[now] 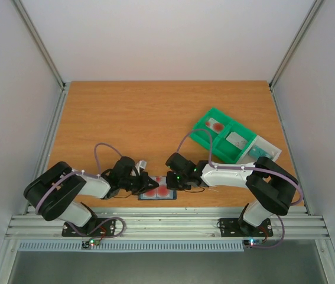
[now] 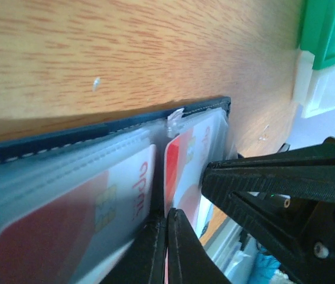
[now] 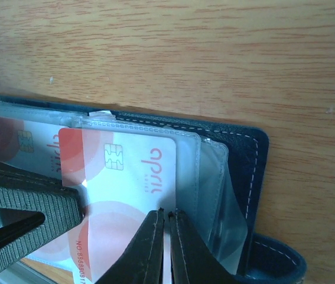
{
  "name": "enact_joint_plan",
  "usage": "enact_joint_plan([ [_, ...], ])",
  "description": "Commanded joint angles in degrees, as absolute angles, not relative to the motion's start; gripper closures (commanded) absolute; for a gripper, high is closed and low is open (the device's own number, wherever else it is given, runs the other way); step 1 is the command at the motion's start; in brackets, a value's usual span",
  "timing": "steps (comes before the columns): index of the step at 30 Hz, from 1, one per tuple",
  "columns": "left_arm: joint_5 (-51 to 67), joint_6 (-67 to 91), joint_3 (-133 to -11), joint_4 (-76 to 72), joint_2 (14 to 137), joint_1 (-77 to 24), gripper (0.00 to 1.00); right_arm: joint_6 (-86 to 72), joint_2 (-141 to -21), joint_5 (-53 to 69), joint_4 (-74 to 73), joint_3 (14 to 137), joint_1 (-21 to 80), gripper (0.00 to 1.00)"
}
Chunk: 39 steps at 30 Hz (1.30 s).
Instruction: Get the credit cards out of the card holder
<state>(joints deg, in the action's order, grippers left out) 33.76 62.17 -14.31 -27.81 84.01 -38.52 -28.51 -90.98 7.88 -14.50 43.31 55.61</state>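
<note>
The slate-blue card holder point(image 1: 157, 193) lies open near the table's front edge, between both grippers. My right gripper point(image 3: 168, 216) is shut and presses on the sleeve over a white credit card point(image 3: 132, 177) with red circles, which sits partly in a clear sleeve of the holder's right panel point(image 3: 247, 154). My left gripper point(image 2: 166, 220) is shut, its tips down on the sleeves at the holder's fold point(image 2: 96, 139). The edge of that card that sticks out of the sleeve is between its fingers. Another white-and-red card point(image 2: 67, 213) sits in the left panel. In the top view the left gripper point(image 1: 145, 184) and right gripper point(image 1: 172, 182) nearly meet.
A green compartmented tray point(image 1: 205, 127) stands at the right, with a whitish card point(image 1: 216, 125) and a greyish card point(image 1: 236, 141) in it. Its corner shows in the left wrist view point(image 2: 327, 29). The holder's closure tab point(image 3: 273, 254) sticks out at its right edge.
</note>
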Motion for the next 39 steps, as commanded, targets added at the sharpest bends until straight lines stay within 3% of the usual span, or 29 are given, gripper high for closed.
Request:
enact_joint_plan([
  [1, 35.54, 63.85, -14.37, -35.53, 87.08, -38.33, 1.0, -29.18, -92.3, 7.48, -15.73, 41.66, 56.07, 0.94],
  [9, 34.8, 66.09, -12.38, -39.59, 88.81, -38.33, 1.0, -29.08, -92.23, 6.73, -16.24, 41.57, 56.07, 0.94],
  [19, 32.46, 64.64, -11.6, -33.6, 84.01, -38.3, 1.0, -29.05, -91.65, 5.53, -17.3, 41.41, 56.03, 0.94],
  [39, 19.17, 59.62, -13.08, 2.87, 51.63, -38.17, 1.0, -27.19, -88.62, 6.09, -17.31, 43.93, 56.07, 0.93],
])
